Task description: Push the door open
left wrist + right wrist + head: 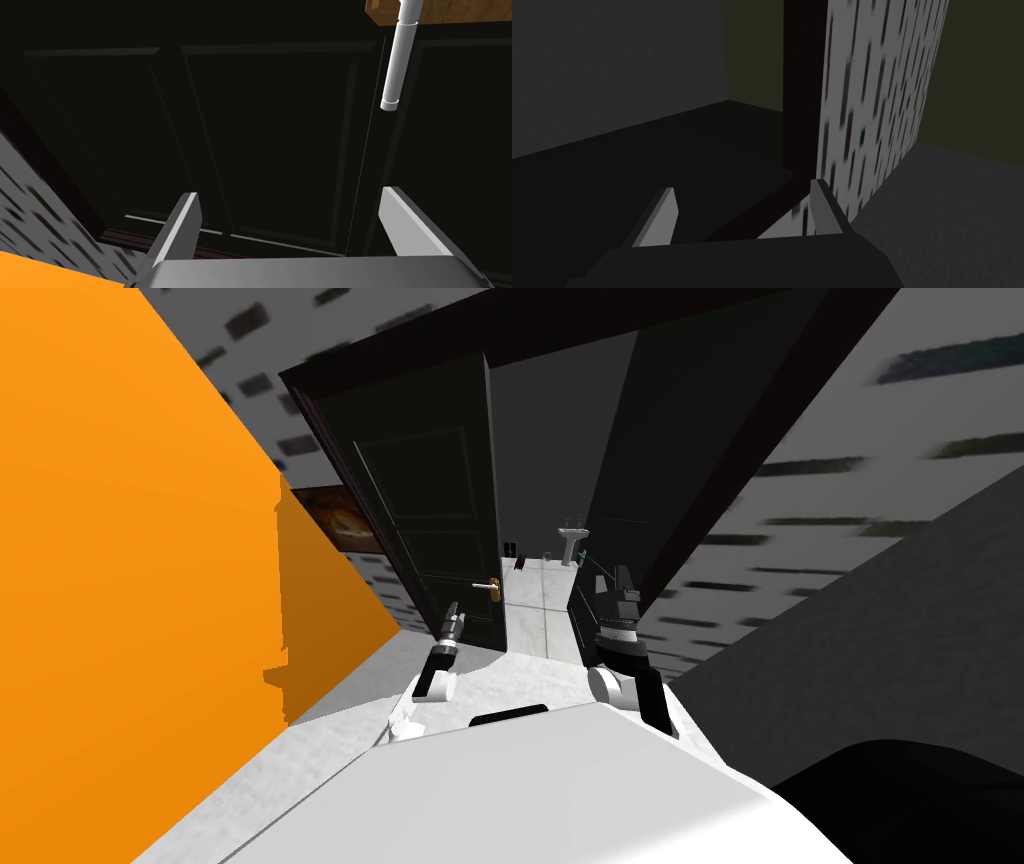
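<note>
- Dark panelled door stands ajar straight ahead; pale lever handle sits on a brass plate.
- Left gripper, fingers released, faces the door panel near the handle.
- Right gripper, fingers released, is by the door frame.

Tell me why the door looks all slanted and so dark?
Head view: the wide, rolled lens slants everything, so the dark door leans and walls splay; the orange wall is brightly lit. Left wrist view: the door is dim, only the white handle stands out. Right wrist view: dim as well, apart from the pale speckled wall.
</note>
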`<state>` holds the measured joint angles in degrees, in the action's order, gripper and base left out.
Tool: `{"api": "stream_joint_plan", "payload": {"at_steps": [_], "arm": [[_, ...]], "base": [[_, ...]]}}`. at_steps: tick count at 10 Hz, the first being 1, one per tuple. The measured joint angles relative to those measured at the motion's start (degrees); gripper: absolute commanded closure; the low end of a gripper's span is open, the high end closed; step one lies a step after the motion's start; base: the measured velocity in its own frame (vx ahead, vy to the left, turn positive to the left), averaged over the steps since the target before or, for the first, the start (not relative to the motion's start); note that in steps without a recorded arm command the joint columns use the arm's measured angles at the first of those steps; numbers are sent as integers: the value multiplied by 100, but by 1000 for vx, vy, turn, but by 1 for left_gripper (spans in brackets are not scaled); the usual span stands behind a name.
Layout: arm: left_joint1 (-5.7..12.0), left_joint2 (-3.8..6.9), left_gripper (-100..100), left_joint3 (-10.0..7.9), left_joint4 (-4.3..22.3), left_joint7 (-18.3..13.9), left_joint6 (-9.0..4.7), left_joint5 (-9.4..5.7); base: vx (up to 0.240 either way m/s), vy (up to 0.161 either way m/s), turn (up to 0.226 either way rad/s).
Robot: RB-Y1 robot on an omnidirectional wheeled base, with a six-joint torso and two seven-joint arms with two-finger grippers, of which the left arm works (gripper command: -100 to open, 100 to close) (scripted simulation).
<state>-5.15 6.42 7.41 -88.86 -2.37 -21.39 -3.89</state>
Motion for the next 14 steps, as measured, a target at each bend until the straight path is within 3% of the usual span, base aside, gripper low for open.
{"api": "stream_joint_plan", "payload": {"at_steps": [4, 14], "arm": [[308, 22, -100, 168, 506, -73, 202, 11], [997, 92, -100, 507, 1748, -245, 433, 24]], "base": [[99, 47, -68], [84, 48, -56]]}}
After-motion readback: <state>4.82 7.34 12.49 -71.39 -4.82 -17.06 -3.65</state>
